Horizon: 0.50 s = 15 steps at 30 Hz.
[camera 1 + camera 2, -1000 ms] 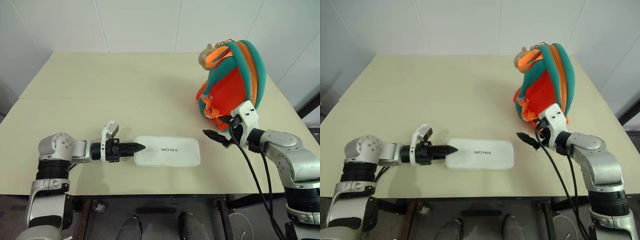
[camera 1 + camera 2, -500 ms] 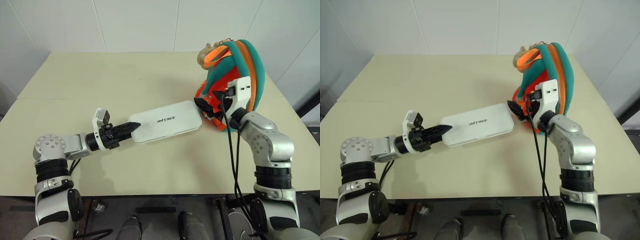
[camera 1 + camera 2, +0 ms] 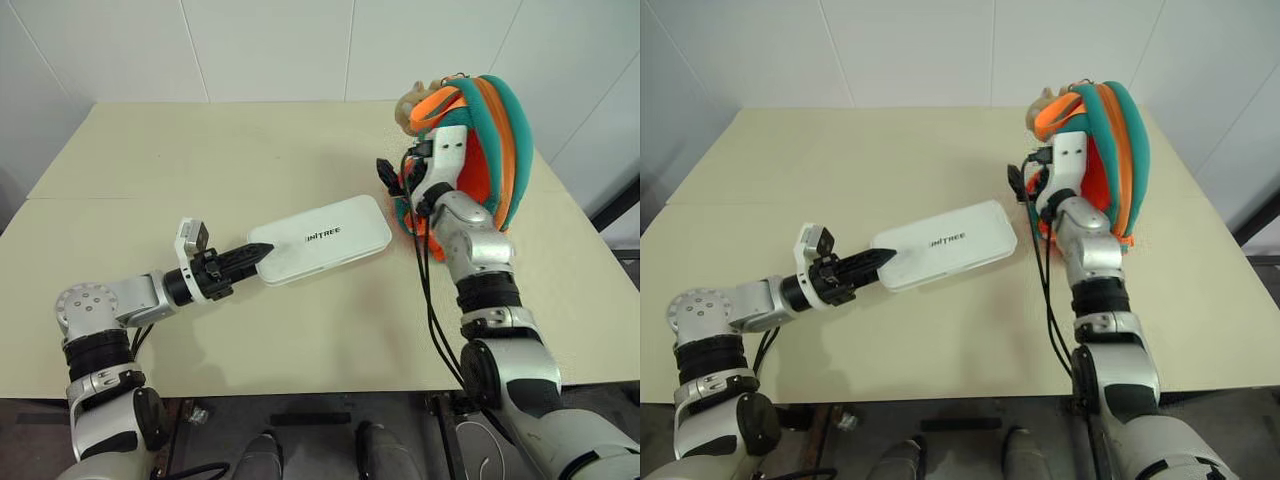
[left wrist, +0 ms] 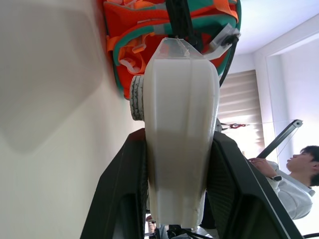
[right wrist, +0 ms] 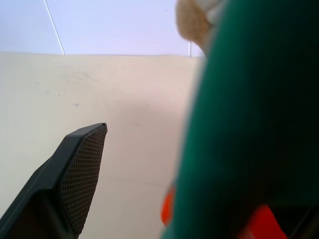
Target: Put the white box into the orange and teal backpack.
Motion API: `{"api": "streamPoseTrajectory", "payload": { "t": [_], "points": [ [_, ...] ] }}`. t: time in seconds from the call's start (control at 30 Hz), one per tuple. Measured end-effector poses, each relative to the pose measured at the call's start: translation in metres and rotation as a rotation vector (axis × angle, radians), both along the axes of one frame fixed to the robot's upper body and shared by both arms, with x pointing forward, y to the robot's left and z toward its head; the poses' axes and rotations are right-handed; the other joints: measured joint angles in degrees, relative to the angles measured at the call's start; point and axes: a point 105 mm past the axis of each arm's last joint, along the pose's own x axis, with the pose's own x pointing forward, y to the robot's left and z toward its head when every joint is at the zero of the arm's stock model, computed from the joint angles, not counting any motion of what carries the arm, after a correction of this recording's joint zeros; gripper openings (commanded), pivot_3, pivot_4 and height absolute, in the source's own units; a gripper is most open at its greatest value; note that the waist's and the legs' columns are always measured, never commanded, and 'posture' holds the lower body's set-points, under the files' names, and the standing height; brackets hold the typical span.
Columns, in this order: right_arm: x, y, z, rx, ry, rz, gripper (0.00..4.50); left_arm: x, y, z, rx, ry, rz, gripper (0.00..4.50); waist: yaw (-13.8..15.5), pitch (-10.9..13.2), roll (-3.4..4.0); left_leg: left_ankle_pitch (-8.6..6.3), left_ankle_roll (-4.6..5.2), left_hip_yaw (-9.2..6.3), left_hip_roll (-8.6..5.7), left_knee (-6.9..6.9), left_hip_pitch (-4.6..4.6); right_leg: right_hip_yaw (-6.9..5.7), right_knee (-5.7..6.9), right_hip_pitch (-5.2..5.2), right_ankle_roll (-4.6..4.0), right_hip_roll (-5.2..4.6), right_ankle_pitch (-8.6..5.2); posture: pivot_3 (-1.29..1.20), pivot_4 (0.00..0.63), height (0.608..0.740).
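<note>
On the desk (image 3: 200,160), the orange and teal backpack (image 3: 478,150) stands near the far right corner. My left gripper (image 3: 258,250) has its fingers clamped on the white box (image 3: 322,238), long axis aimed at the backpack. My right gripper (image 3: 385,175), fingers spread, hovers beside the backpack.

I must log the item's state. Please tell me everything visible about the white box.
The white box is a flat, smooth, plastic-looking rectangular case with rounded corners and small dark lettering on top. The left hand grips its near end between two black fingers, and its far end points toward the orange and teal backpack.
</note>
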Motion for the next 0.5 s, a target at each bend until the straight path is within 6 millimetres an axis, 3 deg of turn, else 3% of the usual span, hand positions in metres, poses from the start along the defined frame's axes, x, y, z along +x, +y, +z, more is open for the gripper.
{"api": "streamPoseTrajectory", "payload": {
  "t": [0.37,0.4,0.5],
  "points": [
    [-0.002,-0.01,0.017,0.079,-0.038,-0.007,0.21,0.01,0.028,0.005,0.017,-0.016,0.191,1.25,-0.29,0.01,0.01,0.01,-0.02,-0.02,0.0,0.0,0.0,0.0,0.02,-0.01,0.0,0.02,0.0,0.0,0.15,0.74],
    [-0.005,-0.008,0.02,0.093,-0.043,0.013,0.0,0.013,0.033,0.006,0.011,-0.014,0.219,1.25,-0.3,0.02,0.02,0.01,-0.02,-0.03,0.0,0.0,0.0,0.0,0.04,-0.03,0.01,0.02,-0.01,0.0,0.15,0.74],
    [-0.018,-0.001,0.032,0.145,-0.05,0.104,0.0,0.026,0.051,0.013,-0.012,-0.01,0.328,1.25,-0.45,0.02,0.02,0.02,-0.03,-0.04,0.01,-0.02,-0.01,0.0,0.13,-0.04,0.02,0.03,-0.01,0.0,0.15,0.74]
  ]
}}
